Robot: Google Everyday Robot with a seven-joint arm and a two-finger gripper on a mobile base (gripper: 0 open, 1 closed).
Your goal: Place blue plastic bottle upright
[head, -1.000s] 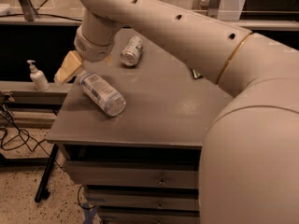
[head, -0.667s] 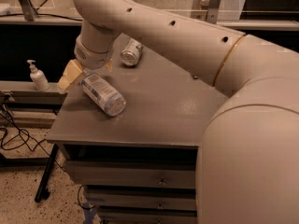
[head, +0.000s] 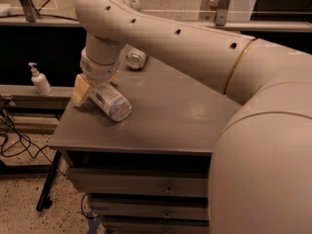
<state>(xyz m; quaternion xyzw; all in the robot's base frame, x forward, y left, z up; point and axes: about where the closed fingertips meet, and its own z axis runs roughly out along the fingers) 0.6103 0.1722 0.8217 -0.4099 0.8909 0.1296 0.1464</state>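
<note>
Your hand [head: 97, 86] hangs low over the desk's [head: 170, 116] back-left corner, fingers [head: 80, 89] spread astride the bottle's [head: 111, 101] cap end. The bottle lies on its side, base toward the front edge. A grip near the top should let you tip it upright.

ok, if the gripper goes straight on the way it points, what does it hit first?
The blue plastic bottle, lying on the table right under the gripper near the left edge; depth is unclear.

Gripper [head: 97, 83] at table's [head: 175, 113] left edge — hides blue plastic bottle's [head: 112, 103] cap; arm [head: 185, 43] overlaps the can [head: 137, 59].
</note>
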